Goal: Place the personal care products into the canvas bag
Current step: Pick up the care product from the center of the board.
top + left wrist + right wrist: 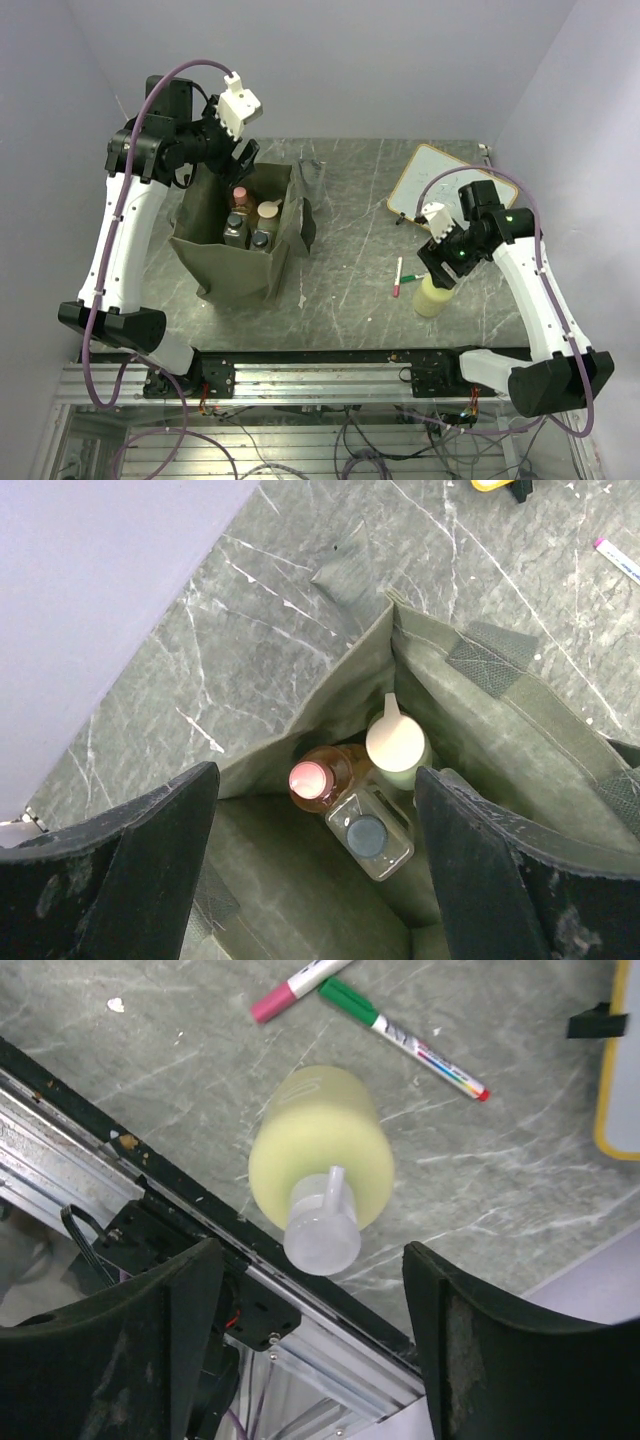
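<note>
Overhead, the right tool [310,1295] hangs spread above the upright pale yellow-green bottle [320,1150], not touching it, at the desk's [350,300] near right. The bottle is likely light, smooth and squeezable, so its narrow cap is the place to grip. The left tool [316,810] gapes, empty, above the canvas bag [235,262].

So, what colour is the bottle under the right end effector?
Pale yellow-green plastic bottle, whitish cap; right wrist view.

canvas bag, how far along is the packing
Several bottles already stand inside the canvas bag; the left gripper hangs open and empty above it. The right gripper is open over the pale yellow bottle, not yet gripped. No other bottle shows outside the bag.
</note>
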Robot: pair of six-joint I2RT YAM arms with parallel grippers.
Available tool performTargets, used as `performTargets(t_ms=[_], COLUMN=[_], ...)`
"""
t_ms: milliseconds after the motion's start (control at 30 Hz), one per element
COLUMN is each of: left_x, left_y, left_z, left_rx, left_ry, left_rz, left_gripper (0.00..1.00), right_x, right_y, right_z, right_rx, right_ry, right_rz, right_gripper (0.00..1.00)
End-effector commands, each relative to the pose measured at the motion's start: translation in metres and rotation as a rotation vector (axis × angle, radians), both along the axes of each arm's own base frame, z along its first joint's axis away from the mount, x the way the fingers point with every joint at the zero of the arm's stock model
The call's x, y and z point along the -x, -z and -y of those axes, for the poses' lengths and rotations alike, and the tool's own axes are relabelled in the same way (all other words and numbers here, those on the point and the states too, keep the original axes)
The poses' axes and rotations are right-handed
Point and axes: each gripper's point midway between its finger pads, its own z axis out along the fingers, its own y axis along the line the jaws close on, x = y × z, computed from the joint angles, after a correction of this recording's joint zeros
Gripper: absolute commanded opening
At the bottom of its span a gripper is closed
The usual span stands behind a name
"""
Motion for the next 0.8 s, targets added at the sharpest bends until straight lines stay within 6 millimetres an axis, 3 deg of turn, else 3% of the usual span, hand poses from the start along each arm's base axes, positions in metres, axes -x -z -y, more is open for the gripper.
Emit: performTargets(t_ms=[0,433,633,767], left_x=[-0.002,-0.001,-0.001,-0.001], left_y=[-0.013,-0.008,-0.007,-0.009], left_z=[0.000,-0.002,0.000,0.001], left_rx=[-0.015,-0.043,-0.043,-0.042], left_ry=[0.011,0.019,0.032,0.038], left_rz=[0.055,0.055,0.057,0.065], left_gripper=[0.89,0.88,0.88,0.87], right_x=[0.005,0.004,-0.004,-0.002], right_y=[0.017,0.033,0.020,0.008], right_z=[0.000,0.007,0.008,0.003], right_rx=[-0.005,0.036,0.047,0.020], right_ry=[-0.014,-0.018,-0.026,-0.071], right_rz=[-0.059,-0.074,-0.036,-0.016], right_gripper=[0.68,0.39,0.13,0.01])
